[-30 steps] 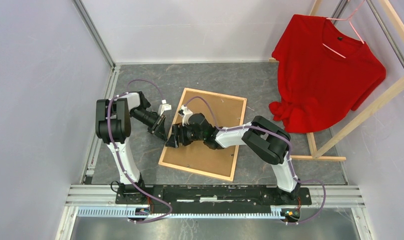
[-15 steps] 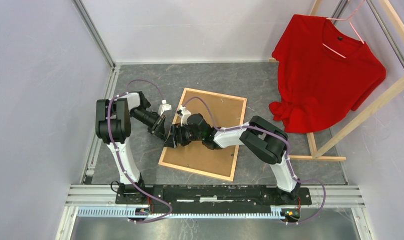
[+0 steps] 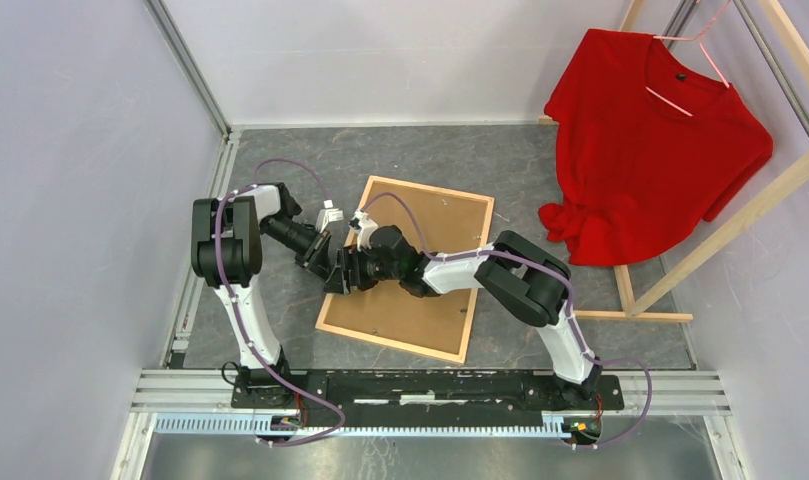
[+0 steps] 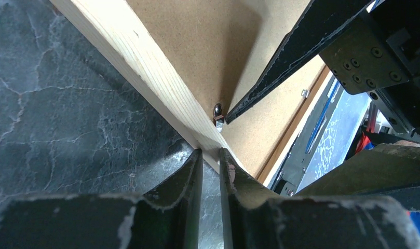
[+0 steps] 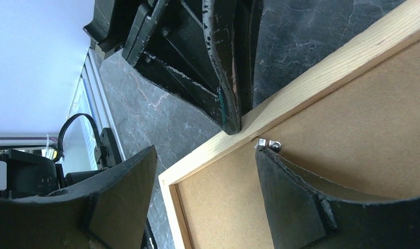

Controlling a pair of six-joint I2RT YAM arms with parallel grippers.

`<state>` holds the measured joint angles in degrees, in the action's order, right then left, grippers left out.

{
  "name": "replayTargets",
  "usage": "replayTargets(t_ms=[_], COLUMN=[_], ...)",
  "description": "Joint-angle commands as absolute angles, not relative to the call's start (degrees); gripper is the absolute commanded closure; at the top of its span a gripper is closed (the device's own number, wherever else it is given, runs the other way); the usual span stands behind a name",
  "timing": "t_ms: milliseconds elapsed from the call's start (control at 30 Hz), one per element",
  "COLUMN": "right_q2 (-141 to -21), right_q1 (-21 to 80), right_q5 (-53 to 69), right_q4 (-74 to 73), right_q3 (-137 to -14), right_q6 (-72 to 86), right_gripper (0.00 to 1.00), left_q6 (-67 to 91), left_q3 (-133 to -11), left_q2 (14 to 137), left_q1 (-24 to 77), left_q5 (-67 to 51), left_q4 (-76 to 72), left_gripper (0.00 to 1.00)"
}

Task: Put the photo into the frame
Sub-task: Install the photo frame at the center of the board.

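The frame (image 3: 435,225) lies back-up on the dark table, brown fibreboard showing inside light wooden rails. The photo is out of view. My left gripper (image 3: 325,262) (image 4: 211,151) sits at the frame's left rail (image 4: 145,62), jaws drawn almost together with only a slit, the rail's edge pinched between them. My right gripper (image 3: 345,272) (image 5: 206,151) reaches across the board and stands open astride that same rail. One of its fingertips (image 5: 265,161) touches a small metal tab (image 5: 270,145) (image 4: 218,111) on the back; the other hangs over the table.
A red T-shirt (image 3: 650,140) hangs on a wooden-beam rack at the right, whose base beam (image 3: 630,315) lies near the frame's right side. An aluminium rail (image 3: 195,290) and the wall bound the left.
My right gripper has slid a little left and up over the board, closer to the left rail and the left gripper. The left arm and the frame have not moved.
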<state>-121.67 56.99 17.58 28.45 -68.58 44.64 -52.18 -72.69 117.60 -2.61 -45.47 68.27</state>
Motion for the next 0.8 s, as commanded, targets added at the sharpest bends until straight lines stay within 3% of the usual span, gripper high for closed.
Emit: replayTargets(t_ms=[0, 767], right_q2=[-124.03, -122.86], right_q1=[57.30, 57.13], right_q5=[14.06, 7.81], right_q4=[27.88, 26.19], right_q3=[-70.83, -72.25], right_q6=[43.59, 40.68], right_gripper=[0.23, 0.23], left_q6=[-53.77, -54.55], left_q3=[-71.78, -69.71], left_q2=[117.76, 116.98], left_q1=[-2.03, -1.87], left_q5=[-47.10, -46.71], left_q4=[68.16, 67.81], left_gripper=[0.76, 0.76])
